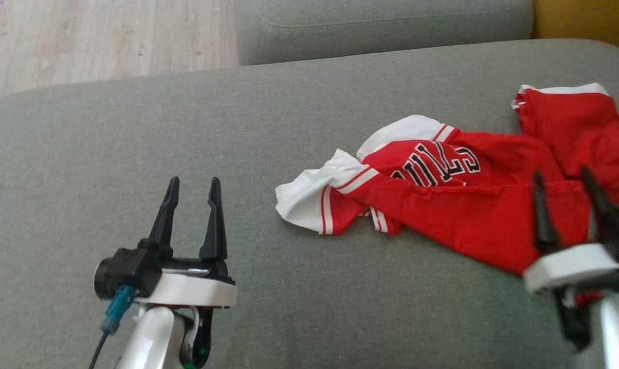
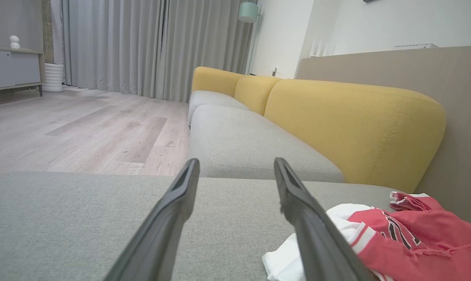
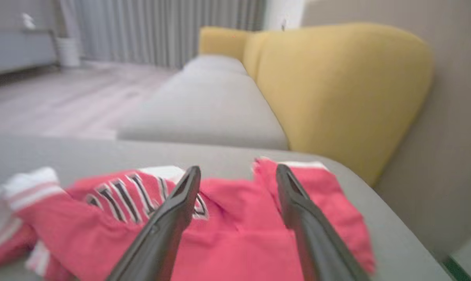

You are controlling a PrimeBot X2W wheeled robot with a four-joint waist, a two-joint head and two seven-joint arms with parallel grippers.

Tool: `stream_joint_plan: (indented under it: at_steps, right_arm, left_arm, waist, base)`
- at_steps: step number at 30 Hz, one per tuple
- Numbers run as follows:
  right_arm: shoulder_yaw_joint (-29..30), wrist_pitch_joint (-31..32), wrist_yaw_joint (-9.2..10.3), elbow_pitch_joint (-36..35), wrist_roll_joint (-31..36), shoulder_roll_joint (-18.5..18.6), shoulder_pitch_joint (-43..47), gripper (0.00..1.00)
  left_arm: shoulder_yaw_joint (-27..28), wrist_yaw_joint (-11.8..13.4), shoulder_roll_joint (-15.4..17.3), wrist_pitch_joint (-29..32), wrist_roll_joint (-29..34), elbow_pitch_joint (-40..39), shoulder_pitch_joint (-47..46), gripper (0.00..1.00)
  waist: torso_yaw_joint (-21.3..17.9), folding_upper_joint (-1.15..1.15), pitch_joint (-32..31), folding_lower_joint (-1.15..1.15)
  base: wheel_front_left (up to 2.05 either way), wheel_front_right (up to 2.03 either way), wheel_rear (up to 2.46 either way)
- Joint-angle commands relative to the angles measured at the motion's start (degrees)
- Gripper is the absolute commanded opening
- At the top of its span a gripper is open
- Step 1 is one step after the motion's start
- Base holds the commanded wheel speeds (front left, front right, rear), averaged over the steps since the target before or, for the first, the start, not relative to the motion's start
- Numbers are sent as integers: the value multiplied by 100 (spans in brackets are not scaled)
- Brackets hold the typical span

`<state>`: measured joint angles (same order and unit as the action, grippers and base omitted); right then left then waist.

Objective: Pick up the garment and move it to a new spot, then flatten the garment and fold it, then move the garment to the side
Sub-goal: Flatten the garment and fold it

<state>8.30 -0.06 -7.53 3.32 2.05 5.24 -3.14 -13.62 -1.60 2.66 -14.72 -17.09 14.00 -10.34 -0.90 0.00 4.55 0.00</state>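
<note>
- The red and white garment (image 1: 473, 205) lay crumpled on the grey sofa cushion (image 1: 135, 128), toward three o'clock in the head view, with its black lettering facing up.
- The left gripper (image 1: 194, 182) sat at seven o'clock over bare cushion, its fingers spread with nothing between them. The garment's white edge lay off toward its three o'clock.
- The right gripper (image 1: 561, 174) stood at four o'clock, blurred, with its fingers parted over the garment's red body. Whether they touched the cloth could not be told.
- A yellow backrest (image 2: 352, 125) rose behind the seat at two o'clock in the left wrist view.
</note>
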Motion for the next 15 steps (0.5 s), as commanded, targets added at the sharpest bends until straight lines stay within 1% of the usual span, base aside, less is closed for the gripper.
stream_joint_plan:
  at_steps: [1, 5, 8, 12, 15]
  right_arm:
    - [-285, -178, 4, -229, -110, 13, -217, 100]
    - [-1096, -598, 4, -147, -543, -23, -409, 100]
    - [-1599, -657, 4, 134, -753, -15, -450, 100]
    - [-1952, -750, 4, 469, -831, 30, -589, 100]
    - [-2088, -651, 4, 658, -868, 130, -860, 100]
  left_arm:
    - [166, -30, 21, -28, 51, -210, -207, 100]
    - [125, -51, 21, -28, 56, -244, -225, 100]
    - [87, -48, 21, -28, 48, -260, -224, 100]
    - [-3, -25, 21, -28, 11, -275, -227, 100]
    - [-43, -5, 21, -28, -8, -270, -243, 100]
  waist:
    - [25, 0, 11, 0]
    - [139, 0, 33, 0]
    - [263, 0, 54, 0]
    - [478, 0, 120, 0]
    - [638, 0, 193, 0]
  base:
    - [0, 0, 0]
    - [0, 0, 0]
    - [0, 0, 0]
    - [0, 0, 0]
    - [0, 0, 0]
